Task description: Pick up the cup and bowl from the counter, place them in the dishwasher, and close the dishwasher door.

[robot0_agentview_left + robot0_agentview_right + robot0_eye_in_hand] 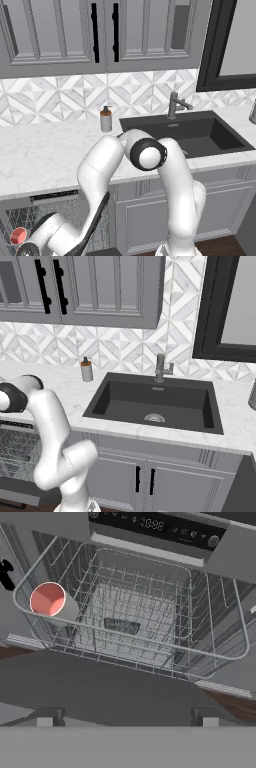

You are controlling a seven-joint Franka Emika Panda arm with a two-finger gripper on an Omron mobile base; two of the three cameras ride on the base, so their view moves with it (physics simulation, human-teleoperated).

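The dishwasher (155,524) stands open under the counter (40,155), its wire rack (150,643) pulled out. The cup (50,600) lies on its side in the rack's left corner, its salmon-red inside facing the hand camera; it also shows low in the left base view, cup (18,235). My gripper (127,722) hovers over the lowered dishwasher door (125,682), open wide, with nothing between its fingers. It is apart from the cup. The bowl is out of view.
A brown-and-grey soap dispenser (106,119) stands on the counter by the dark sink (200,135) with its faucet (175,104). Grey cabinet doors (145,476) run below the sink. My arm bends down from the counter edge toward the rack (17,456).
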